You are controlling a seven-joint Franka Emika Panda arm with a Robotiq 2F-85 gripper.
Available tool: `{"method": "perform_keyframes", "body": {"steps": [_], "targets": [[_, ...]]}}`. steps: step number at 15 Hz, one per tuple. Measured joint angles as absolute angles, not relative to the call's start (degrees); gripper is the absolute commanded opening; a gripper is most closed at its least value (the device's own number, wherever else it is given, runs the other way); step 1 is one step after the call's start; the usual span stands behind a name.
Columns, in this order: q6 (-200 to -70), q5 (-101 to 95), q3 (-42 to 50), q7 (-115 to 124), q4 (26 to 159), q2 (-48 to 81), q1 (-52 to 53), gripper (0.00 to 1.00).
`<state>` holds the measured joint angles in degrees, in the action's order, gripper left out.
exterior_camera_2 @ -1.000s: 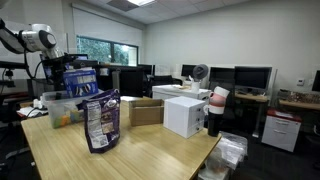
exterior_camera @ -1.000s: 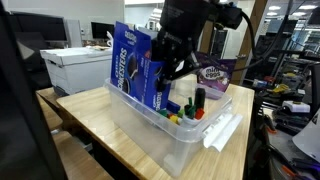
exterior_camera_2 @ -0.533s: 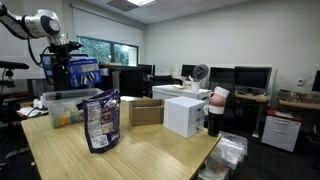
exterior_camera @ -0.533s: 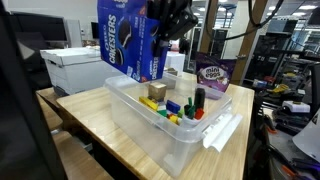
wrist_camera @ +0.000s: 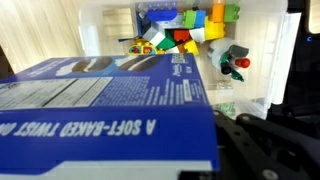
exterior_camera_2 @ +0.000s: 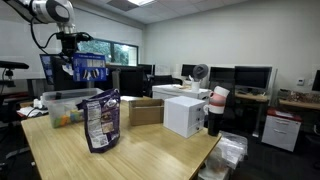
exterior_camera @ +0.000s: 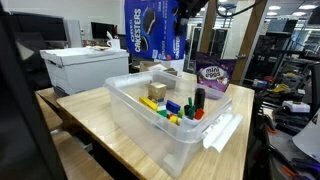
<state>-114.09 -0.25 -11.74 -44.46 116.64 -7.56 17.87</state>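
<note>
Blue cookie box (exterior_camera: 153,33) hangs upright above the clear bin (exterior_camera: 140,125) in an exterior view, the gripper (exterior_camera: 184,20) clamped on its upper edge so it clears the walls. In an exterior view, the arm (exterior_camera_2: 42,10) arches high, wrist pointing down. In the wrist view, the box fills the foreground, with toy blocks (wrist_camera: 185,30) in the bin below.
</note>
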Motion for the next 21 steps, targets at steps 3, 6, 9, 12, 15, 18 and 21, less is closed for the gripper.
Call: {"method": "perform_keyframes", "body": {"steps": [3, 6, 9, 12, 15, 18, 21], "targets": [[-108.6, 3.7, -8.62, -51.65, 117.6, -11.5, 17.24, 0.04], [-105.58, 3.74, -6.91, -54.2, 121.16, -16.14, 17.21, 0.04], [-104.49, 3.7, -5.53, -55.72, 129.5, -24.49, 17.21, 0.05], [-108.36, 3.69, -0.41, -57.54, 137.98, -26.94, 15.05, 0.05], [-112.21, 3.66, 2.86, -60.38, 142.82, -27.68, 13.19, 0.04], [-114.61, 3.69, 3.24, -61.86, 144.36, -27.64, 13.0, 0.04], [-115.54, 3.72, 3.16, -64.65, 145.07, -27.38, 13.7, 0.04]]}}
